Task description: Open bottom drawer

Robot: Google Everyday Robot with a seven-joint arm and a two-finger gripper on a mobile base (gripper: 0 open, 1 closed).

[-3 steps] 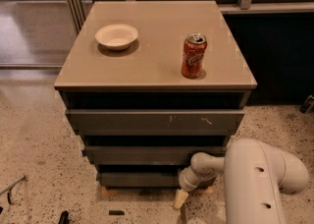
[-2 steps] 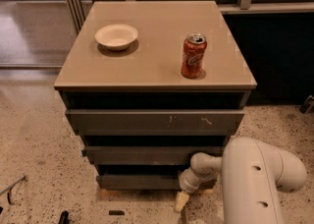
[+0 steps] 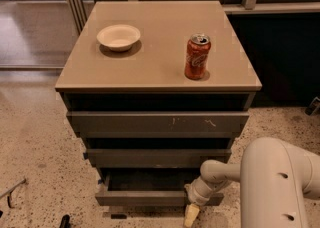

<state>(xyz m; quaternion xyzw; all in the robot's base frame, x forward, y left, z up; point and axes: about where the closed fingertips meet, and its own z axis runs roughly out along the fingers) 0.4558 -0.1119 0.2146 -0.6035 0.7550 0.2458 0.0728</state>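
Note:
The cabinet (image 3: 157, 67) has three dark grey drawer fronts stacked under its tan top. The bottom drawer (image 3: 145, 198) is the lowest and narrowest; it stands pulled out a little, with its dark inside showing behind the front. My gripper (image 3: 191, 214) is at the right end of that front, at its lower edge, close to the floor. The white arm (image 3: 272, 182) reaches in from the lower right, and its wrist covers the drawer's right corner.
A white bowl (image 3: 118, 37) and a red soda can (image 3: 197, 57) stand on the cabinet top. The scratched top drawer (image 3: 157, 122) and middle drawer (image 3: 157, 158) are closed. Speckled floor (image 3: 35, 142) lies to the left, and a dark wall panel (image 3: 280, 57) to the right.
The bottom drawer front has come out toward the camera, showing its dark inside. My gripper has moved the same way with it, lower in the view.

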